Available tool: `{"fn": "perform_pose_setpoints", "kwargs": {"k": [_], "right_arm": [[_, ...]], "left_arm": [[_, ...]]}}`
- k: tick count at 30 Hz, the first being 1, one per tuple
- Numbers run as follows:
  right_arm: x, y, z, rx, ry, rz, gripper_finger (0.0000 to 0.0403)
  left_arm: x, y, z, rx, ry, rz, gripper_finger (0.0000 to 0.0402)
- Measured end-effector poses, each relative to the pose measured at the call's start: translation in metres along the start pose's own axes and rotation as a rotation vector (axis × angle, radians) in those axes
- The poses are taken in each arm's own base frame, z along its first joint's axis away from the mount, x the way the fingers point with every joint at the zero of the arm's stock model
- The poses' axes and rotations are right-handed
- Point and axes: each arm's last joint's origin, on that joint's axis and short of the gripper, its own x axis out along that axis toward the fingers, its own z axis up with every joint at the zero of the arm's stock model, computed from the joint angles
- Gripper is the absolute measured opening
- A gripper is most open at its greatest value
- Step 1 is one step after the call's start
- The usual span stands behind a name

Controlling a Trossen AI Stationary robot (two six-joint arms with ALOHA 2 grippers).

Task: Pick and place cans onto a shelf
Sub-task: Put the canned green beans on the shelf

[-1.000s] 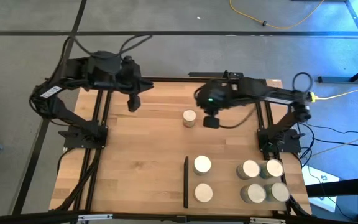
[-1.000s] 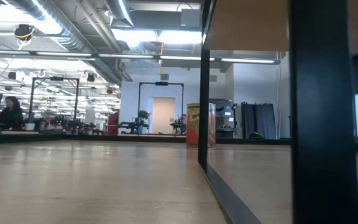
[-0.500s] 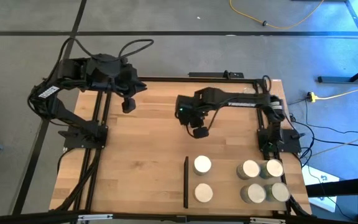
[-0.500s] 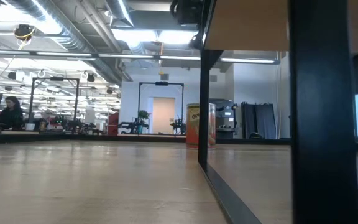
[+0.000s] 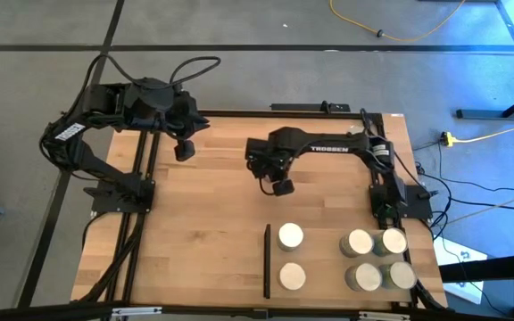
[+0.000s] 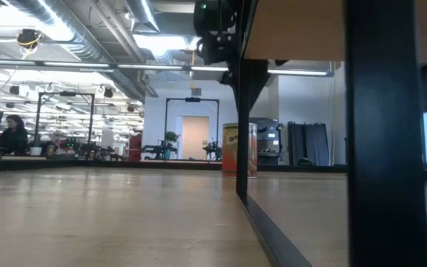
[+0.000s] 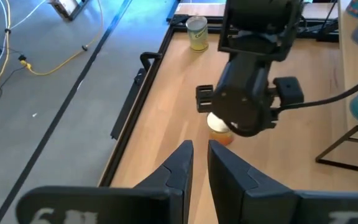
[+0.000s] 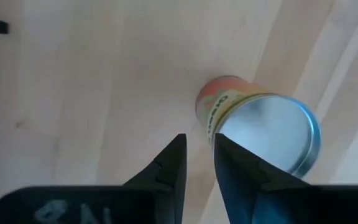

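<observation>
I see the counter [image 5: 194, 232], with the shelf [image 5: 337, 259] at its near right carrying six cans [image 5: 290, 236]. Right gripper [image 5: 279, 185] hovers mid-counter over an orange-labelled can [image 8: 260, 127], fingers [image 8: 166, 168] narrowly parted, gripping nothing. Left gripper [image 5: 184, 150] waits far left, fingers [image 7: 179, 165] narrowly parted.

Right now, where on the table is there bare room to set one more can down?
Widest bare patch: the table between the left arm's base and the black bar. On the shelf, a strip is free between the two cans by the bar and the four cans crowded at its right end. The right gripper hovers over one can.
</observation>
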Motion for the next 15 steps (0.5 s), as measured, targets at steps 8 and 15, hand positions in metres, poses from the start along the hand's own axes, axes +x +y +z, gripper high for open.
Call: {"fn": "perform_pose_setpoints", "kwargs": {"k": [8,15], "right_arm": [[0.011,-0.017,-0.003,0.055,0.018,0.004,0.0083],[0.02,-0.025,-0.005,0.092,0.028,0.036,0.0083]], "left_arm": [[0.0,0.0,0.0,-0.001,0.001,-0.001,0.0043],[0.0,0.0,-0.002,0.003,0.017,-0.001,0.0043]]}}
